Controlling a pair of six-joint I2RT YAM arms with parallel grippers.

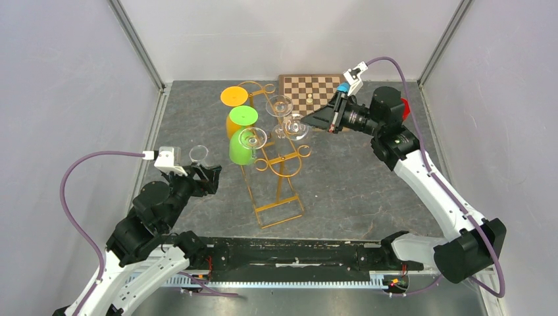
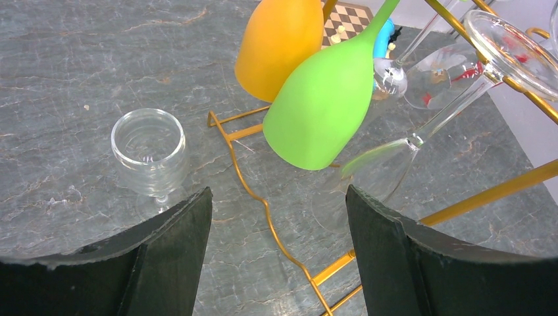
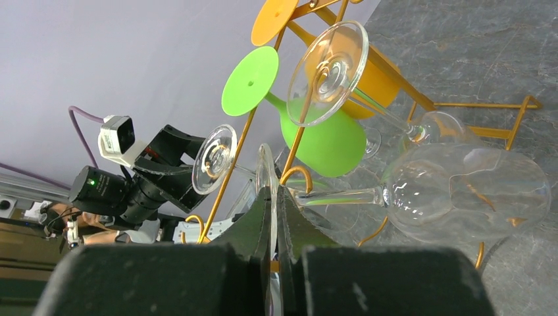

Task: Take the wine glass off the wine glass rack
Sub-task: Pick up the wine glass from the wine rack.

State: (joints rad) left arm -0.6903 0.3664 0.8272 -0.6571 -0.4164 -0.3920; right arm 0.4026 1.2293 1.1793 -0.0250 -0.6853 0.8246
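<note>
Toward the far edge of the tabletop (image 1: 355, 191) the right gripper (image 3: 272, 194) pinches the foot of the clear wine glass (image 3: 460, 191), hanging upside down at the gold wine glass rack's (image 1: 279, 197) scroll hooks, while the left gripper (image 2: 276, 197) hangs wide open near the left edge.

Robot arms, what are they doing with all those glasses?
The right gripper is shut on the foot of a clear wine glass beside the tall gold wire rack, where a green glass and an orange glass hang. Whether it is free yet, I cannot tell. The left gripper is open near a small clear glass on the table.
</note>
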